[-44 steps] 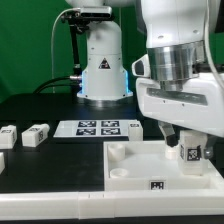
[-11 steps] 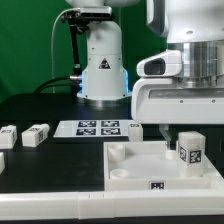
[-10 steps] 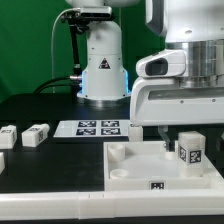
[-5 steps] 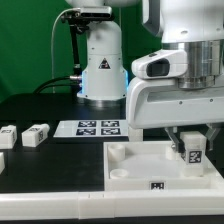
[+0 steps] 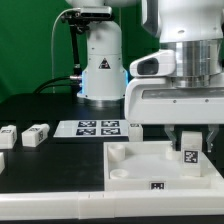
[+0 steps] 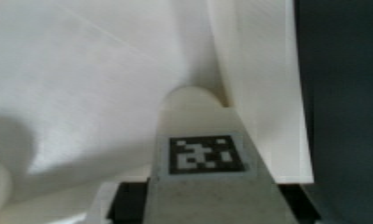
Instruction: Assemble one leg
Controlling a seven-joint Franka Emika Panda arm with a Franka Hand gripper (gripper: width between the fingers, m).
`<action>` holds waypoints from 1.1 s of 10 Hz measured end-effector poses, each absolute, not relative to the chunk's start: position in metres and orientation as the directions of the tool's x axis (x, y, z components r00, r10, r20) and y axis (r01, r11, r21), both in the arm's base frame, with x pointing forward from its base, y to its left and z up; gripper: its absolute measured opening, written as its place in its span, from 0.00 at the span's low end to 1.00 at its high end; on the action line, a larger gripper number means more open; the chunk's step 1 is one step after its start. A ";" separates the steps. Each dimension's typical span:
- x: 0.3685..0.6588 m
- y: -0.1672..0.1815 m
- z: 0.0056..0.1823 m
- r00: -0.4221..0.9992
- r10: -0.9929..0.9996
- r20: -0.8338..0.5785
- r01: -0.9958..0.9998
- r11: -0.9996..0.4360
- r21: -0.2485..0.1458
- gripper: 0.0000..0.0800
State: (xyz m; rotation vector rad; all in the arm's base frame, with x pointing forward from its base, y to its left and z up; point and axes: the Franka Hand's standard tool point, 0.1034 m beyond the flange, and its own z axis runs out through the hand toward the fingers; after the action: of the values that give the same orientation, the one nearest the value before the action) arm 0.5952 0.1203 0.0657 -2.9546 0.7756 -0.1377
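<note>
The leg (image 5: 192, 153), a stubby white block with a square tag, stands upright in the near right corner socket of the large white square piece (image 5: 135, 172) on the exterior view's right. My gripper (image 5: 196, 140) is down over it, with one finger on each side of the leg. In the wrist view the tagged leg (image 6: 204, 150) is between the two dark pads (image 6: 126, 203), which lie beside it with small gaps; the gripper (image 6: 209, 206) is not yet shut on it. The white square piece (image 6: 76, 80) lies behind it.
Two more small white tagged blocks (image 5: 37, 134) (image 5: 8, 133) lie at the exterior view's left on the black table. The marker board (image 5: 98, 127) lies behind the square piece. The arm's base (image 5: 100, 70) stands at the back.
My gripper was already down around the leg with its jaws apart one second ago. It is still down over the leg and its fingers are still clear of the leg's sides.
</note>
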 end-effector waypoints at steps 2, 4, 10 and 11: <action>0.595 0.119 0.065 0.664 -0.747 0.013 -0.740 -0.660 -0.133 0.36; 0.594 0.120 0.065 0.496 -0.868 -0.033 -0.862 -0.487 -0.143 0.36; 0.593 0.121 0.064 0.411 -0.910 -0.054 -0.905 -0.400 -0.141 0.67; 0.594 0.122 0.064 0.505 -0.863 -0.036 -0.857 -0.495 -0.145 0.78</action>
State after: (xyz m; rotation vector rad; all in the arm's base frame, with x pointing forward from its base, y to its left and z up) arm 0.5936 0.1216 0.0644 -2.5976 1.4941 -0.0617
